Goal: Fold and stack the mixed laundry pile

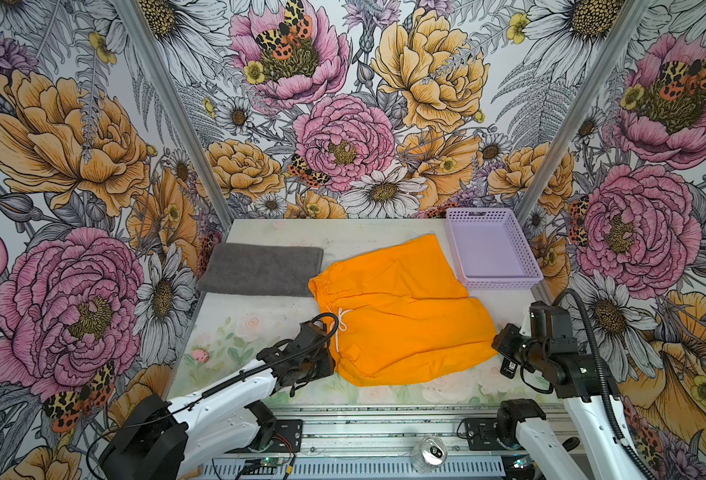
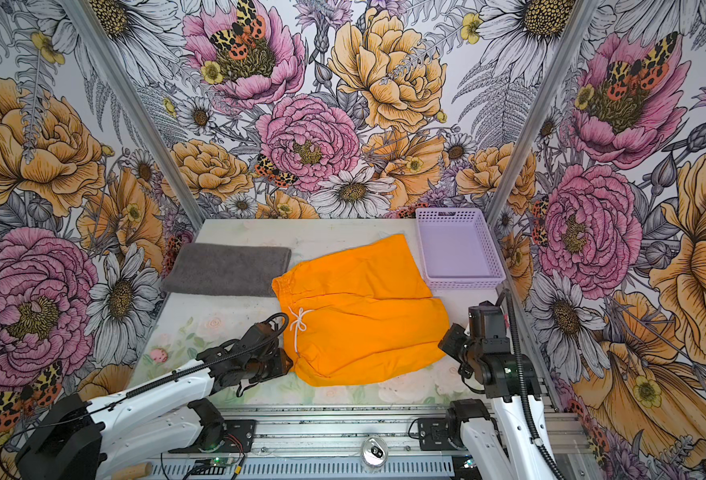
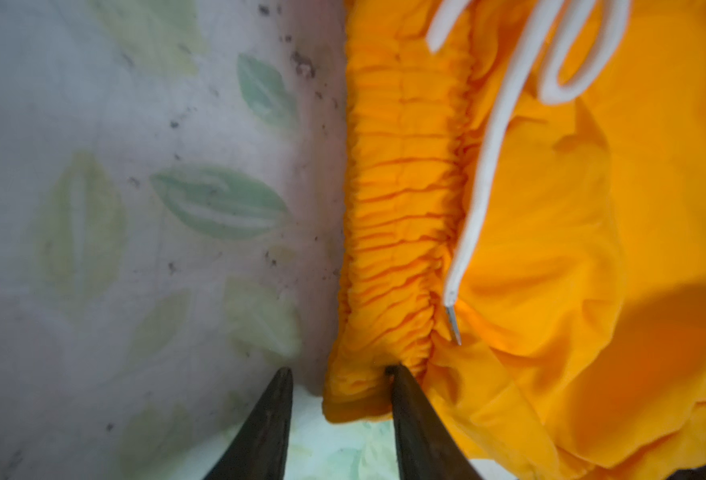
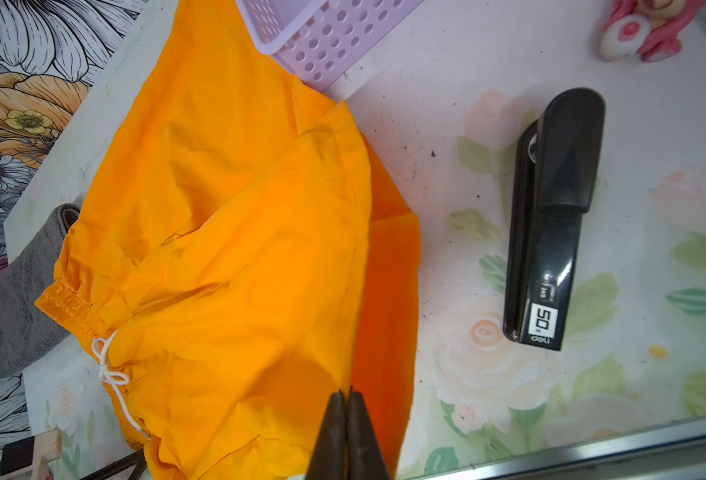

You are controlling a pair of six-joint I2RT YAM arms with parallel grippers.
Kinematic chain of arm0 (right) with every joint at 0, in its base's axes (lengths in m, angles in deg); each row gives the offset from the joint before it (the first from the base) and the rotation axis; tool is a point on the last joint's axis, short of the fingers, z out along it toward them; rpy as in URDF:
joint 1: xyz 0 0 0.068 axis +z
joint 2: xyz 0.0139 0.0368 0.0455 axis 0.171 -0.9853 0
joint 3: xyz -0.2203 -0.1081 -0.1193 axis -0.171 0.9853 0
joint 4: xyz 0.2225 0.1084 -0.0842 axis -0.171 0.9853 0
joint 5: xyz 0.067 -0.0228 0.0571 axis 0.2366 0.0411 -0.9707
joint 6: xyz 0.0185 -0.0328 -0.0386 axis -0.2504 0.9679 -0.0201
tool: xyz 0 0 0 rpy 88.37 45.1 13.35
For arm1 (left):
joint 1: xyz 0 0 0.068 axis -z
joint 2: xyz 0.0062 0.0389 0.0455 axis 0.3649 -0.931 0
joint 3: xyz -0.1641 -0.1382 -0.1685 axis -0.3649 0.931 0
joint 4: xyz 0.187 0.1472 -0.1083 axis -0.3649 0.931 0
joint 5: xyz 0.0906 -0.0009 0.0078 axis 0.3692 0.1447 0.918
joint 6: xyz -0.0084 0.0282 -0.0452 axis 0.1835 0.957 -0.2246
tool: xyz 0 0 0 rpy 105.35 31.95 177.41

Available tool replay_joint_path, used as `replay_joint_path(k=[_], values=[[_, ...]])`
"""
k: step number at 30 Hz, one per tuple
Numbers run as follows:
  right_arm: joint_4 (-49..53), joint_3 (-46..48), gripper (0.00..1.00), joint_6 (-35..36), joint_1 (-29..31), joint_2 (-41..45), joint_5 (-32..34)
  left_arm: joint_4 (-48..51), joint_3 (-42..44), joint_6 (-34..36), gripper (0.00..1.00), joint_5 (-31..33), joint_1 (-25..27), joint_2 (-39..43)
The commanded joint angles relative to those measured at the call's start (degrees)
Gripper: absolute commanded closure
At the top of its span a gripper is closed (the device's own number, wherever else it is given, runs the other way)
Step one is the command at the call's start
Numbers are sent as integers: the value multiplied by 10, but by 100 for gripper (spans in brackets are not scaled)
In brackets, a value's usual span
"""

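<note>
The orange shorts (image 1: pixel 397 316) (image 2: pixel 359 320) lie spread flat mid-table, waistband to the left, with the white drawstring (image 1: pixel 340 324) (image 3: pixel 484 187) tied in a bow. A grey towel (image 1: pixel 260 270) (image 2: pixel 226 270) lies folded at the back left, just touching the waistband's far end. My left gripper (image 1: pixel 331 368) (image 3: pixel 338 370) is open at the near end of the waistband; one fingertip presses the gathered elastic and the other rests on the table. My right gripper (image 1: pixel 496 347) (image 4: pixel 348 390) is shut on the hem of the near leg of the shorts (image 4: pixel 218 249), and that edge is slightly raised.
A lavender perforated basket (image 1: pixel 497 284) (image 4: pixel 322 41) stands empty at the back right, touching the far leg. Near the right arm's wrist a black stapler (image 4: pixel 551 224) lies on the table, with a pink toy (image 4: pixel 642 29) beyond it. A drink can (image 1: pixel 428 453) sits on the front rail.
</note>
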State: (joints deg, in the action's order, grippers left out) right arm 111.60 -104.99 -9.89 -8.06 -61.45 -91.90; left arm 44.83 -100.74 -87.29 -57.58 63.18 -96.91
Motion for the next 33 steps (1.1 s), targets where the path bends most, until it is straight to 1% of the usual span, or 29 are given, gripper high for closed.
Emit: replay_joint_path(k=[1, 3, 5, 10, 15, 20, 22, 26, 31, 33], values=[[-12, -10, 100, 1, -6, 2, 0, 70, -15, -49, 55, 33, 32, 24], [-12, -9, 100, 0, -6, 4, 0, 85, -25, -73, 55, 47, 48, 39], [-12, -7, 100, -1, -6, 7, 0, 86, -28, -91, 55, 49, 56, 43], [-13, -2, 100, -2, -6, 13, 1, 77, -34, -98, 54, 62, 57, 30], [-12, -2, 100, -1, -6, 13, -2, 39, -46, -96, 54, 63, 52, -8], [-12, -2, 100, -1, -6, 13, -6, -4, -42, -89, 54, 57, 43, -70], [-12, -1, 100, -2, -6, 14, -6, -9, -43, -83, 59, 53, 40, -94], [-12, -1, 100, -6, -5, 15, -8, -8, -33, -82, 73, 52, 39, -108], [-12, 2, 100, -8, -5, 19, -7, 1, -22, -89, 92, 52, 39, -87], [-12, 1, 100, -8, -5, 19, -6, 15, -26, -90, 97, 57, 39, -69]])
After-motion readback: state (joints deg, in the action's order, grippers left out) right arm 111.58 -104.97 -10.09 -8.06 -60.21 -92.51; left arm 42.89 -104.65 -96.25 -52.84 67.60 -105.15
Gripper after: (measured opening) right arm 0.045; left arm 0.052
